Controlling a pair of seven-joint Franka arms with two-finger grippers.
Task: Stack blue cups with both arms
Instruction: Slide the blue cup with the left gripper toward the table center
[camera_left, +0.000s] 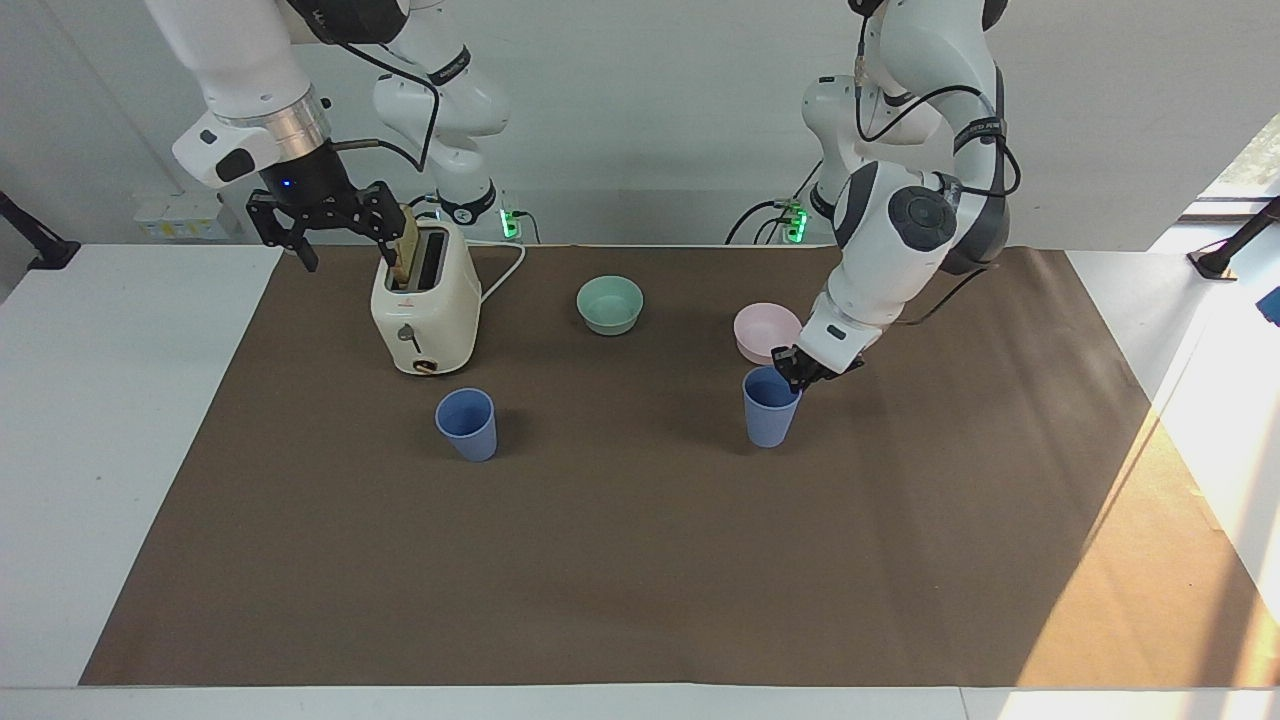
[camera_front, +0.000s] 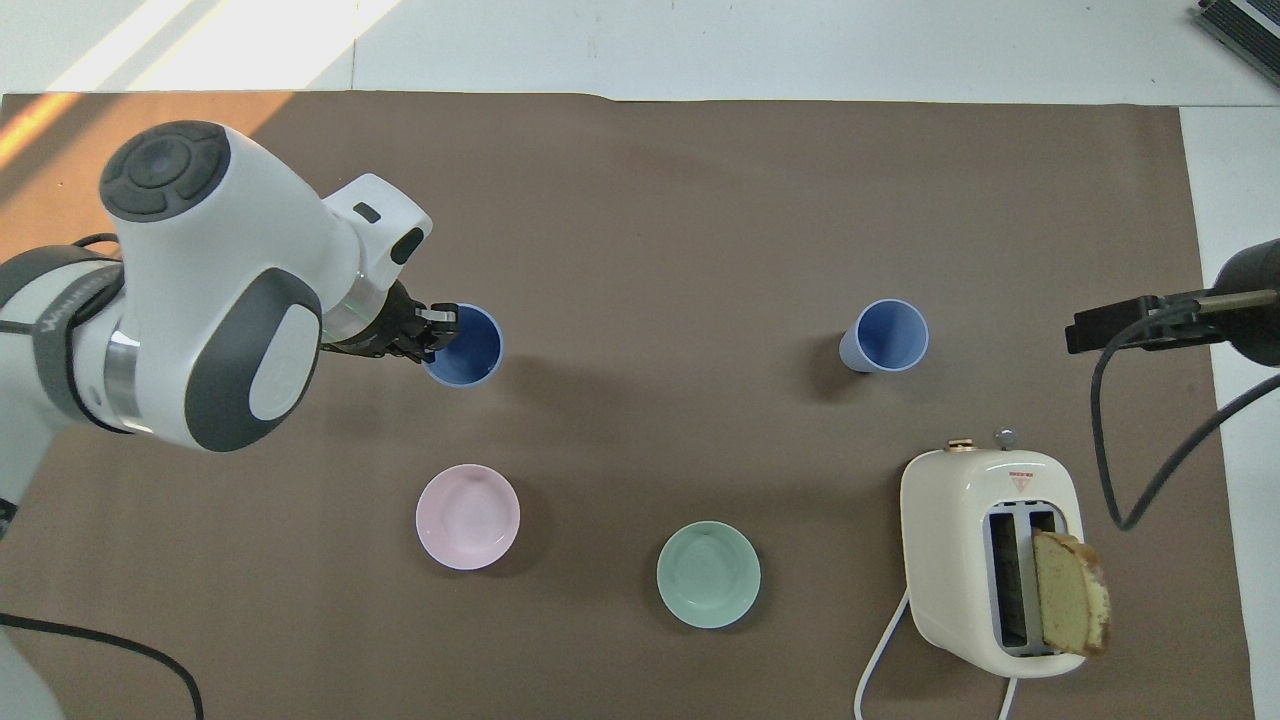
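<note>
My left gripper is shut on the rim of one blue cup. It holds the cup upright over the brown mat, close to the pink bowl. The other blue cup stands upright on the mat in front of the toaster, toward the right arm's end. My right gripper hangs open and holds nothing, raised beside the top of the toaster, where it waits.
A slice of bread sticks out of the cream toaster. A mint-green bowl and the pink bowl sit nearer the robots than the cups. The toaster's cord trails toward the robots.
</note>
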